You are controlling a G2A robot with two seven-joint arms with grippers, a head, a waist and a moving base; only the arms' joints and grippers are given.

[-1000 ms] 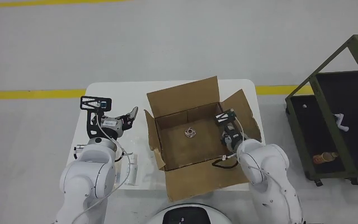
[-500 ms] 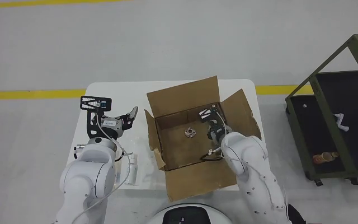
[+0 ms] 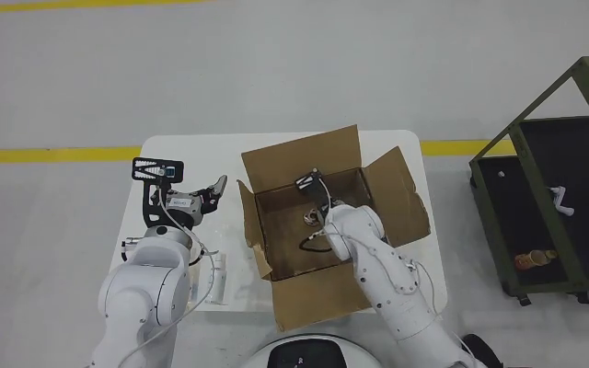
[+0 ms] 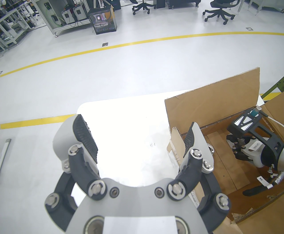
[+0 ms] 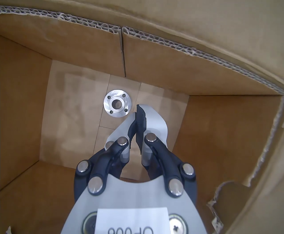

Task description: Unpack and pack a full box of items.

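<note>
Retrieving the metal flange (image 5: 117, 105), lying flat on the floor of the cardboard box (image 5: 66, 55), likely requires the right tool (image 5: 136, 115), pressed together just beside it, to spread, straddle the rim, then close. The left tool (image 4: 136, 127) hangs spread apart above the table (image 4: 133, 106).

A robotics lab or industrial test hall is suggested. A pale sealed floor (image 4: 133, 73) is marked with yellow lines (image 4: 155, 39); wheeled office chairs (image 4: 218, 10) and metal-framed racks (image 4: 66, 13) of what seem to be computers are ranged behind, and a green steel cart (image 3: 534, 184) is parked near the white worktop (image 3: 212, 152).
</note>
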